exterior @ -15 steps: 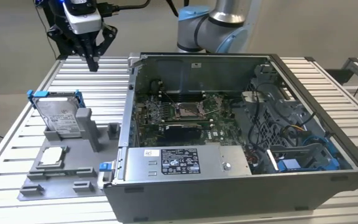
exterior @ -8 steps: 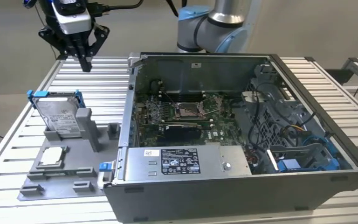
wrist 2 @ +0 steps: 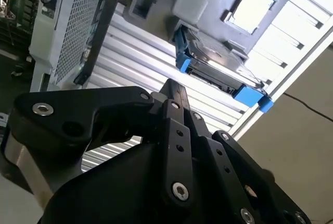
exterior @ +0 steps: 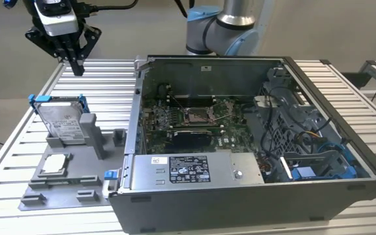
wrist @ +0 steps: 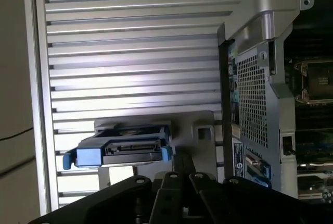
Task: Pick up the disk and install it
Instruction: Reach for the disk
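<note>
Exterior view: my claw (exterior: 78, 66) hangs over the table (exterior: 5, 161) at the exterior view's left, fingers pinched together, gripping nothing. The disk (exterior: 62, 120) stands on end in a grey holder (exterior: 77, 188) beside the open computer case (exterior: 240, 205) — long axis nearly upright, leaning slightly, label outward, lower end hidden.

Second wrist view: the disk (wrist 2: 218, 73) sits beyond my closed claw (wrist 2: 174, 86), its face seen at a steep angle.

First wrist view: the disk (wrist: 122, 148) shows its connector edge — my claw (wrist: 179, 174) is cut off by the frame.
</note>
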Robot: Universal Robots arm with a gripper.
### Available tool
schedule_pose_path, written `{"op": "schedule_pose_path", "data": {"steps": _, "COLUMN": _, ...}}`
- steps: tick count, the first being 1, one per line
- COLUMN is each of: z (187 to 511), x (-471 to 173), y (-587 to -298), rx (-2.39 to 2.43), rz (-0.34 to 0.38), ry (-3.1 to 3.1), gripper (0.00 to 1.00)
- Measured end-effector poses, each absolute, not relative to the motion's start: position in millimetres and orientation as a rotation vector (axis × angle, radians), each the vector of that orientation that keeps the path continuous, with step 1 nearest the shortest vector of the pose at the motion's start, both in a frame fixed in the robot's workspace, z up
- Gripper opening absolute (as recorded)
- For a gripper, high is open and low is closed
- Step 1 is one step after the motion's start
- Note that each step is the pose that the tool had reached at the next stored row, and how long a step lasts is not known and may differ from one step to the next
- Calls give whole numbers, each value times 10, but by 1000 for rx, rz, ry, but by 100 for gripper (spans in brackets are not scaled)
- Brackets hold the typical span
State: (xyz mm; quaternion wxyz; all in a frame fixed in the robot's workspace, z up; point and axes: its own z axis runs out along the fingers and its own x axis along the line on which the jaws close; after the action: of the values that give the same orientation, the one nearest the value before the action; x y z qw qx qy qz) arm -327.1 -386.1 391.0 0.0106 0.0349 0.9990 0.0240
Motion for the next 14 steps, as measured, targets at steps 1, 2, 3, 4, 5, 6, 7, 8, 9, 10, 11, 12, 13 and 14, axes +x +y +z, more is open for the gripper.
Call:
{"op": "schedule_pose_path", "data": {"steps": 1, "z": 3909, "x": -3309, "y": -3861, "rx": 109, "rz": 75, "ry": 3118, "gripper": 0}}
{"op": "schedule_pose_path", "data": {"steps": 2, "z": 3909, "x": -3350, "y": -3862, "rx": 109, "rz": 75, "ry": 3118, "gripper": 0}}
{"op": "schedule_pose_path", "data": {"steps": 3, "z": 3909, "x": -3396, "y": -3862, "rx": 109, "rz": 75, "ry": 3118, "gripper": 0}}
{"op": "schedule_pose_path", "data": {"steps": 4, "z": 3908, "x": -3440, "y": -3861, "rx": 109, "rz": 75, "ry": 3118, "gripper": 0}}
{"op": "schedule_pose_path", "data": {"steps": 5, "z": 3908, "x": -3483, "y": -3861, "rx": 109, "rz": 75, "ry": 3118, "gripper": 0}}
{"op": "schedule_pose_path", "data": {"steps": 6, "z": 3907, "x": -3527, "y": -3861, "rx": 109, "rz": 75, "ry": 3118, "gripper": 0}}
{"op": "schedule_pose_path", "data": {"steps": 7, "z": 3907, "x": -3568, "y": -3861, "rx": 109, "rz": 75, "ry": 3118, "gripper": 0}}
{"op": "schedule_pose_path", "data": {"steps": 8, "z": 3907, "x": -3610, "y": -3861, "rx": 109, "rz": 75, "ry": 3118, "gripper": 0}}
{"op": "schedule_pose_path", "data": {"steps": 9, "z": 3906, "x": -3650, "y": -3862, "rx": 109, "rz": 75, "ry": 3118, "gripper": 0}}
{"op": "schedule_pose_path", "data": {"steps": 10, "z": 3906, "x": -3687, "y": -3862, "rx": 109, "rz": 75, "ry": 3118, "gripper": 0}}
{"op": "schedule_pose_path", "data": {"steps": 11, "z": 3905, "x": -3724, "y": -3862, "rx": 108, "rz": 75, "ry": 3118, "gripper": 0}}
{"op": "schedule_pose_path", "data": {"steps": 12, "z": 3904, "x": -3760, "y": -3862, "rx": 106, "rz": 75, "ry": 3118, "gripper": 0}}
{"op": "schedule_pose_path", "data": {"steps": 13, "z": 3904, "x": -3792, "y": -3862, "rx": 104, "rz": 75, "ry": 3118, "gripper": 0}}
{"op": "schedule_pose_path", "data": {"steps": 14, "z": 3904, "x": -3822, "y": -3862, "rx": 102, "rz": 75, "ry": 3118, "gripper": 0}}
